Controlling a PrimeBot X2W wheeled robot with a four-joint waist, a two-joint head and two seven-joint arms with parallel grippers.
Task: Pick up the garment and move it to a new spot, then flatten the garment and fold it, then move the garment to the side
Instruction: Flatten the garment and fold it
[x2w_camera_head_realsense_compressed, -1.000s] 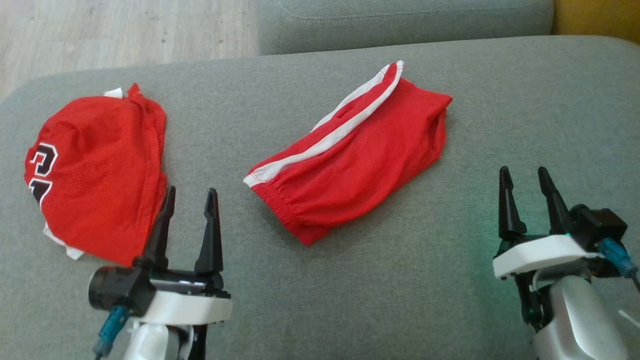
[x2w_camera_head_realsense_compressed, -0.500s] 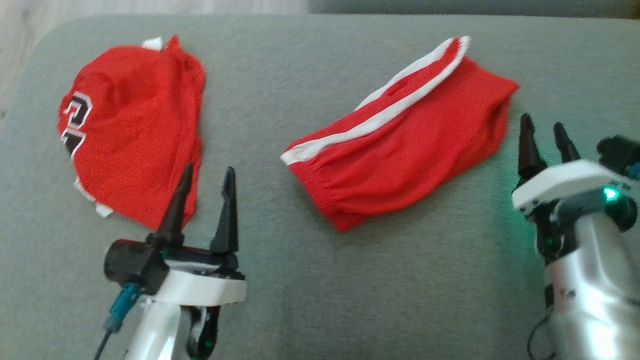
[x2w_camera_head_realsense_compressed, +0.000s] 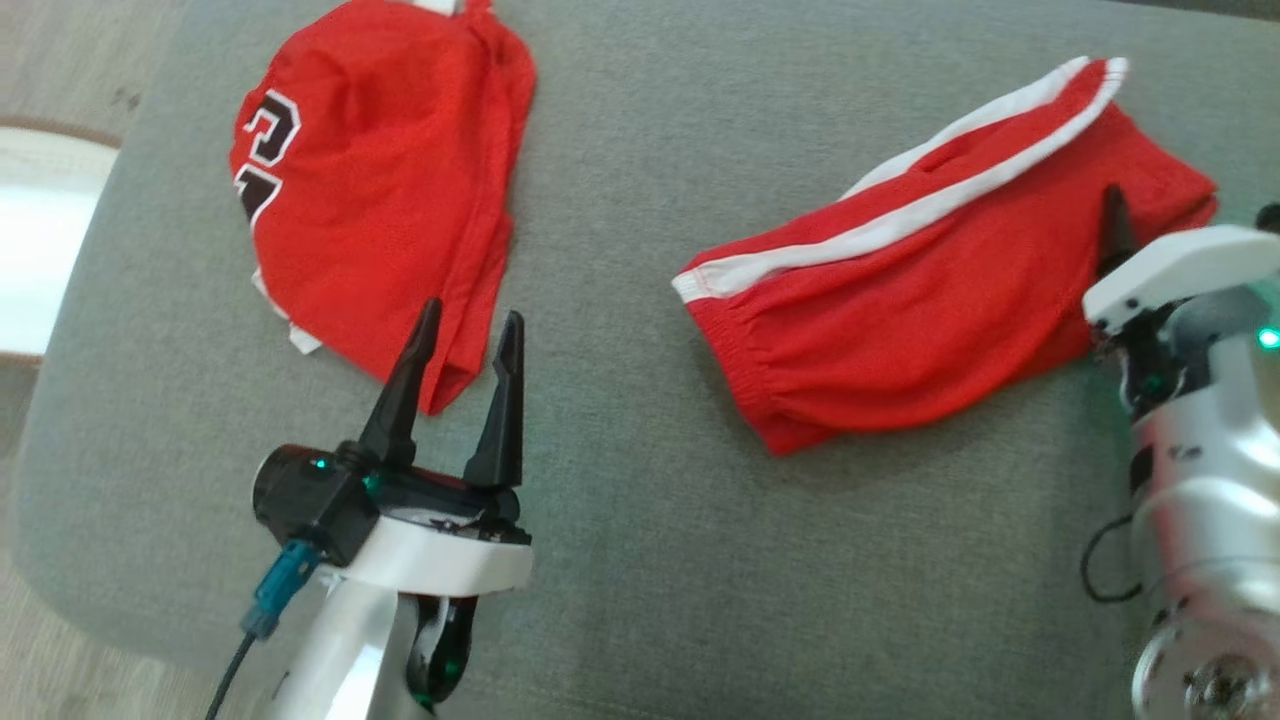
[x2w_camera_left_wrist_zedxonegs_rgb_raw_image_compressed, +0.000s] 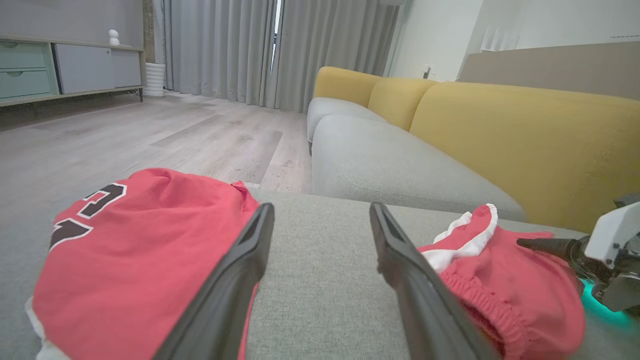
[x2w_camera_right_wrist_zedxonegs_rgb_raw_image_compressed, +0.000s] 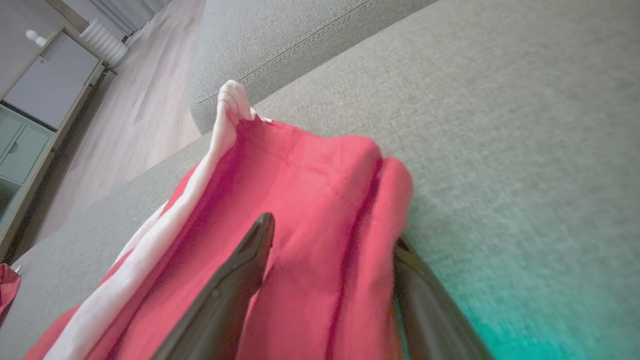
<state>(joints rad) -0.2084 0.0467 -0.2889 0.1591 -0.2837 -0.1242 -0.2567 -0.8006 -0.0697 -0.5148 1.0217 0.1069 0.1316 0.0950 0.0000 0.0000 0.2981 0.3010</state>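
My right pincer (x2w_camera_right_wrist_zedxonegs_rgb_raw_image_compressed: 332, 232) is wide, its fingers straddling the hem end of the red shorts (x2w_camera_head_realsense_compressed: 900, 320), which lie slantwise from the cushion's (x2w_camera_head_realsense_compressed: 620, 560) middle toward its far right edge. My left pincer (x2w_camera_head_realsense_compressed: 472, 313), also wide, sits well apart, so I judge the right arm should grasp.

Surface notes
I read shorts (x2w_camera_head_realsense_compressed: 930, 330) at 3 o'clock as matt red cloth; cushion (x2w_camera_head_realsense_compressed: 640, 560), rough grey weave; left gripper (x2w_camera_head_realsense_compressed: 472, 312), matt black plastic fingers (x2w_camera_head_realsense_compressed: 400, 405).
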